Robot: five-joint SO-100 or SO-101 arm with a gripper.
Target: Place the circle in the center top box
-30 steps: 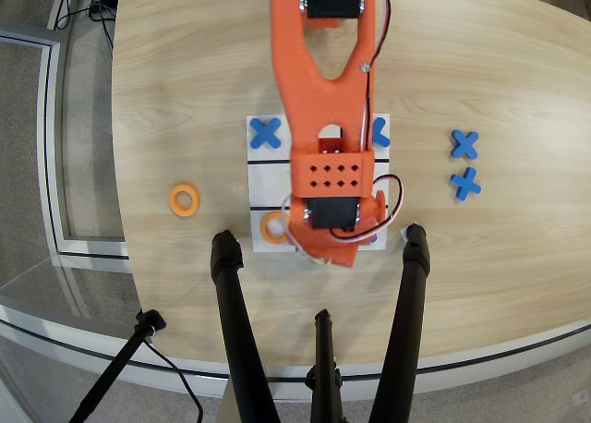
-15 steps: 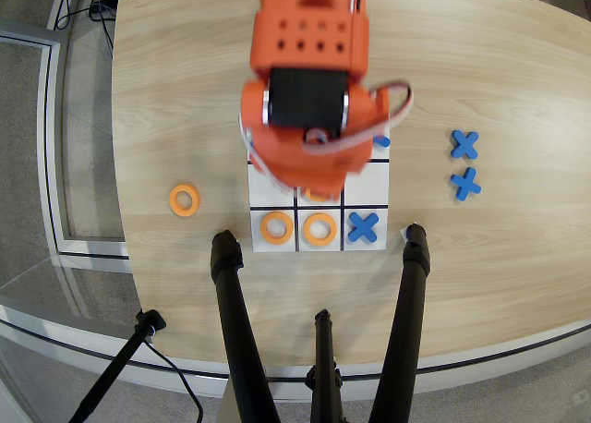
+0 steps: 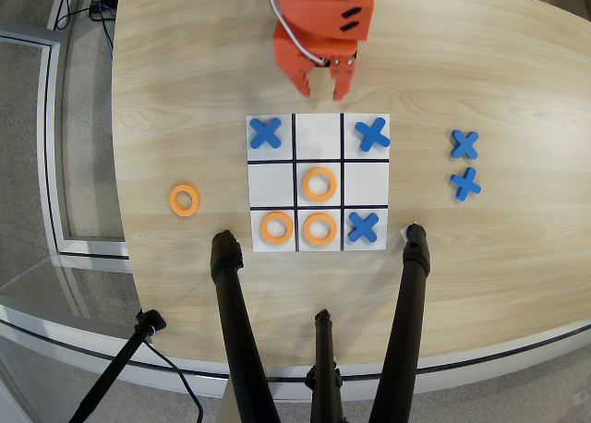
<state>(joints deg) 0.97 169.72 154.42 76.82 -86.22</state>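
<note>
Four flat orange rings show in the overhead view. One ring point(image 3: 307, 229) lies in the center top box point(image 3: 335, 214), which in this view is the middle cell of the board's bottom row. Others lie in the middle cell point(image 3: 307, 184) and the bottom-left cell point(image 3: 265, 227). The fourth ring point(image 3: 174, 199) lies loose on the table left of the board. My orange gripper point(image 3: 322, 90) hovers just beyond the board's upper edge, above the empty cell between two blue X's. Its fingertips stand a little apart and hold nothing.
Blue X's lie in the upper-left point(image 3: 265, 133), upper-right point(image 3: 372, 134) and lower-right point(image 3: 363, 226) cells. Two spare X's point(image 3: 464, 164) lie on the table at right. Black tripod legs point(image 3: 235, 331) cross the table's near edge below the board.
</note>
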